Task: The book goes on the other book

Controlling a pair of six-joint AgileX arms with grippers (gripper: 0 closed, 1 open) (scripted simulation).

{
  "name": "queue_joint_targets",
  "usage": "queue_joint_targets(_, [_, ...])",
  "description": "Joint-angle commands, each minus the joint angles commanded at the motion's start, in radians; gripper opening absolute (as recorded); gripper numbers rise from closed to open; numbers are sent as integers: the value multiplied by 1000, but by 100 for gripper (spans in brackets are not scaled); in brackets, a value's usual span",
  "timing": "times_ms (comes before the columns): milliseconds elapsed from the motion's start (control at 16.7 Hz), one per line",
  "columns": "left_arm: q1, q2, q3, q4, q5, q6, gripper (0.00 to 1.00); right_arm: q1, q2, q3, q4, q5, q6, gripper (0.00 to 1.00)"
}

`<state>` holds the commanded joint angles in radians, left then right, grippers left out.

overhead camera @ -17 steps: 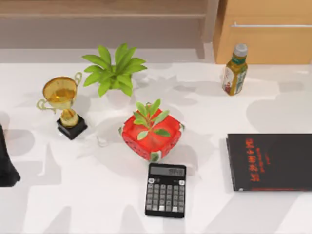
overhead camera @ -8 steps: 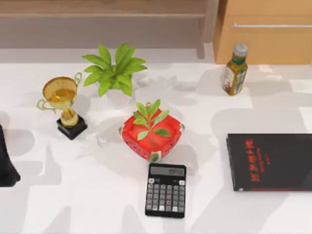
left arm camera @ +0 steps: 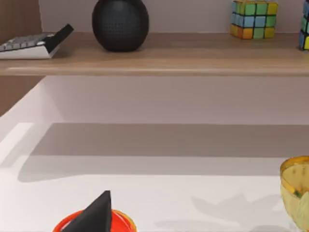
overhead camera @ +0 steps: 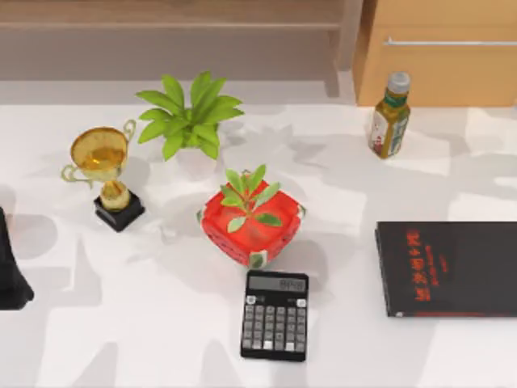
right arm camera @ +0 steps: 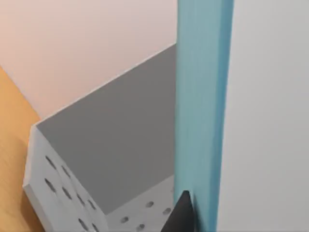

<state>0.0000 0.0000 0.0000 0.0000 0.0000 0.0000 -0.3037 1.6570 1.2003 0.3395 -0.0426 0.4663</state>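
My right tool (right arm camera: pixel 186 212) grips the teal book (right arm camera: pixel 203 111), not yet set on the black book (overhead camera: pixel 448 268).

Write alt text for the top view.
A thin black book with red lettering lies flat at the right edge of a white table. Left of it sit a calculator, a red potted plant and a gold trophy.

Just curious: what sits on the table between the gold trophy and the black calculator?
In the top view, the red pot with a small green plant sits roughly between the gold trophy and the black calculator.
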Motion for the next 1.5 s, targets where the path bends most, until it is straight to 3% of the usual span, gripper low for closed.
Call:
queue_joint_targets(300, [0, 0, 0, 0, 0, 0, 100, 211, -287, -307, -40, 298, 556, 0])
queue_joint_targets(540, [0, 0, 0, 0, 0, 0, 100, 544, -413, -567, -41, 426, 1012, 0])
queue_joint_targets(780, [0, 0, 0, 0, 0, 0, 100, 849, -489, -827, -48, 544, 1343, 0])
queue_joint_targets(1080, [0, 0, 0, 0, 0, 0, 100, 1023, -554, -1010, -96, 671, 1524, 0])
queue_joint_targets(1500, [0, 0, 0, 0, 0, 0, 100, 1022, -546, -1013, -88, 673, 1528, 0])
